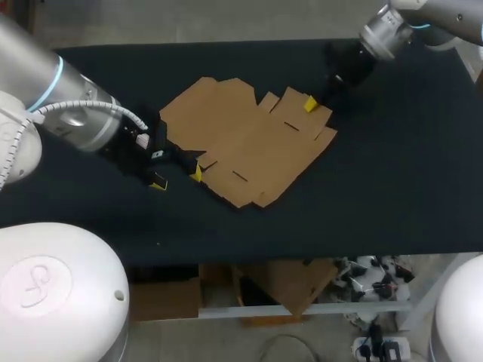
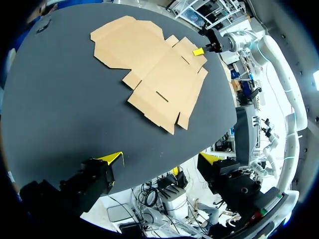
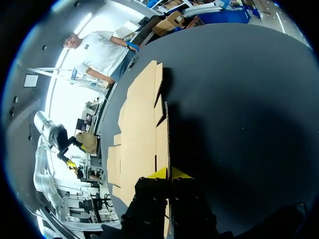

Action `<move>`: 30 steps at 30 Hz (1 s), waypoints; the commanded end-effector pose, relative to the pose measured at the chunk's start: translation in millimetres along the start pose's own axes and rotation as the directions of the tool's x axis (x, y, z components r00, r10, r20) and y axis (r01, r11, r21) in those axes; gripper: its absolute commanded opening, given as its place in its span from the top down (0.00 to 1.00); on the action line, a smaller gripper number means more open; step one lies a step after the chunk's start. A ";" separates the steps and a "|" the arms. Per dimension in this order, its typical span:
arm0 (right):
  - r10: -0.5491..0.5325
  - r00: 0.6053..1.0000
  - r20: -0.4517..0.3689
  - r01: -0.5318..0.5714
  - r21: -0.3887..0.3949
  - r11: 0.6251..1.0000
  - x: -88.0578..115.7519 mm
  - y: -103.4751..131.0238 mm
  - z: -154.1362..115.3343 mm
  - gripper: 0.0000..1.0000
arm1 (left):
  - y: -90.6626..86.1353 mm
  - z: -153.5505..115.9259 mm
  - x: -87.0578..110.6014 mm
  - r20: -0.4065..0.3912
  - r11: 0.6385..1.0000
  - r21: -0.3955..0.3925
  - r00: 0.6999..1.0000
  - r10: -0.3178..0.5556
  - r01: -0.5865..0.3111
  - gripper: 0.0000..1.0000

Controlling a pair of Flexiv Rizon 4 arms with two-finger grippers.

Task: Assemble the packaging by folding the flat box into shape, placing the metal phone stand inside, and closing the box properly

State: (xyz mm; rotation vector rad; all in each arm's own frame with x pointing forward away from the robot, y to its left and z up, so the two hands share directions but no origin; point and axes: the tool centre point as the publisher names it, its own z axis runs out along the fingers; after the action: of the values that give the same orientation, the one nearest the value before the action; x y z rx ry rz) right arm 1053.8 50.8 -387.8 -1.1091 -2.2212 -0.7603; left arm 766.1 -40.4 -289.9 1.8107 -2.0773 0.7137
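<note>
Right gripper (image 3: 170,174) has its yellow tips nearly together, pinching the edge of the far right flap of the box (image 1: 249,143) between them. The box lies unfolded and flat in the middle of the table (image 1: 392,166), and the pinched edge appears lifted a little. Left gripper (image 1: 177,179) is spread wide just beside the box's near left edge. One tip is close to the cardboard, but contact cannot be told.

Tan, unprinted flat box (image 1: 249,147) against a matte black table (image 1: 400,188).
</note>
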 end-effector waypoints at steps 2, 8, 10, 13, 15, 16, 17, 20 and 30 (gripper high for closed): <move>0.013 0.999 0.036 -0.002 -0.280 0.960 9.0 -12.5 -1.8 0.91 | -0.3 0.3 0.0 0.001 1.000 -0.003 1.000 0.001 -0.001 0.00; 0.014 0.999 0.030 -0.005 -0.288 0.958 9.1 -16.0 -3.0 0.00 | -1.1 0.9 0.4 0.000 1.000 -0.006 1.000 0.006 -0.006 0.00; 0.014 1.000 0.025 -0.006 -0.284 0.959 9.4 -17.1 -3.8 0.00 | -1.5 1.1 0.7 -0.001 1.000 -0.006 1.000 0.007 -0.007 0.00; 0.010 1.000 0.005 -0.009 -0.249 0.968 9.1 -17.9 -7.4 0.00 | -2.5 2.0 1.2 -0.002 1.000 -0.008 1.000 0.010 -0.010 0.00; 0.012 1.000 -0.006 -0.013 -0.205 0.979 7.7 -15.9 -10.8 0.00 | -3.2 2.6 1.5 -0.003 1.000 -0.010 1.000 0.011 -0.011 0.00; 0.012 1.000 -0.011 -0.014 -0.179 0.984 6.4 -14.3 -12.3 0.00 | -3.4 2.7 1.7 -0.003 1.000 -0.011 1.000 0.012 -0.012 0.00; 0.026 1.000 -0.013 -0.027 -0.154 0.988 4.5 -12.4 -14.0 0.00 | -3.6 2.8 1.9 -0.004 1.000 -0.011 1.000 0.014 -0.014 0.00; 0.043 0.999 -0.030 -0.045 -0.091 0.995 -1.0 -7.6 -19.6 0.00 | -4.7 3.6 2.9 -0.005 1.000 -0.012 1.000 0.017 -0.017 0.00; 0.044 0.998 -0.037 -0.040 0.107 0.993 -3.4 9.9 -31.3 0.00 | -4.7 4.4 5.6 -0.003 1.000 -0.010 1.000 0.018 -0.018 0.00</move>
State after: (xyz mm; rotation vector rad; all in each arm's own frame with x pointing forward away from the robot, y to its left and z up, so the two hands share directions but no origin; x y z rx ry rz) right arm 1056.7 31.9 -366.5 -1.2138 -2.1648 -0.8836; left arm 770.0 -46.5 -290.1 1.7823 -2.0922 0.7144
